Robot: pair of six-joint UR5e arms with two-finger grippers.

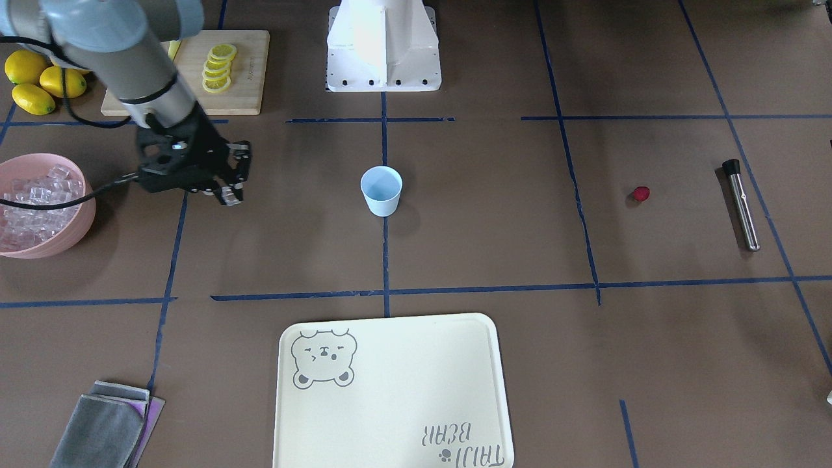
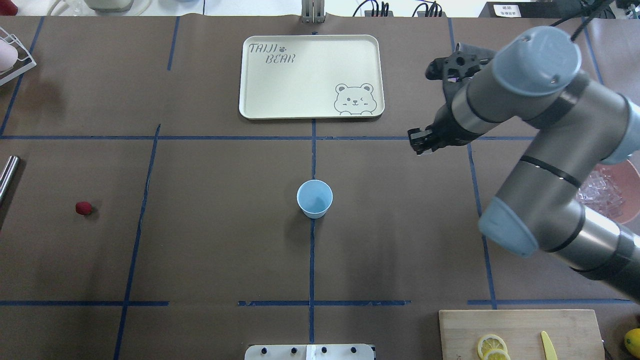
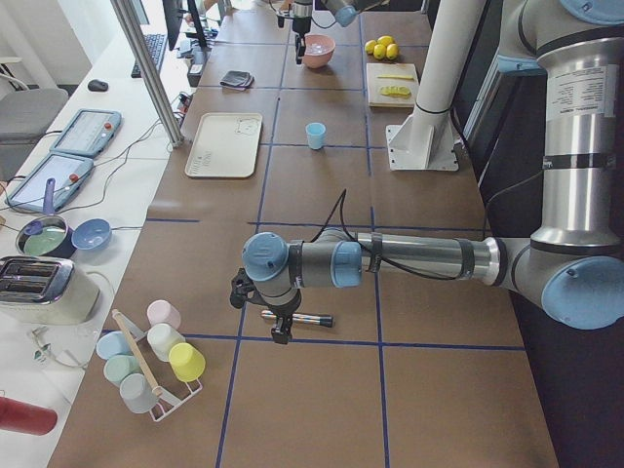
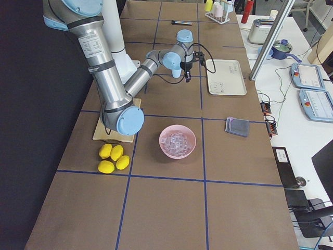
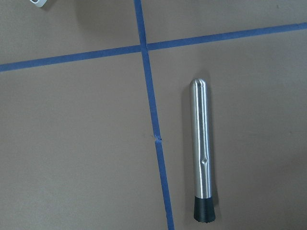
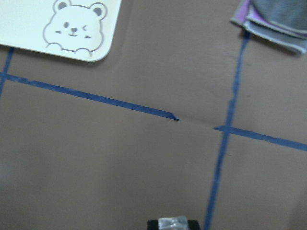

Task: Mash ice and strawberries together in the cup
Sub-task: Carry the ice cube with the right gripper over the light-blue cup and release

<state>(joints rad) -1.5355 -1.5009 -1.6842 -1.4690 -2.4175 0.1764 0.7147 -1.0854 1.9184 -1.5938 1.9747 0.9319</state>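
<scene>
The pale-blue cup (image 1: 381, 190) stands upright and empty at the table's middle; it also shows in the overhead view (image 2: 314, 198). My right gripper (image 1: 227, 192) hangs above the table between the pink bowl and the cup, to the cup's side, shut on one clear ice cube (image 6: 172, 222). More ice (image 1: 36, 205) fills the pink bowl (image 1: 83, 224). The red strawberry (image 1: 641, 194) lies alone on the table far from the cup. My left gripper (image 3: 278, 322) hovers over a steel muddler (image 5: 201, 153); it is open.
A cream bear tray (image 1: 390, 390) lies beyond the cup. A cutting board (image 1: 247, 71) with lemon slices and whole lemons (image 1: 39, 81) are near the robot base. A folded grey cloth (image 1: 107, 426) lies past the bowl.
</scene>
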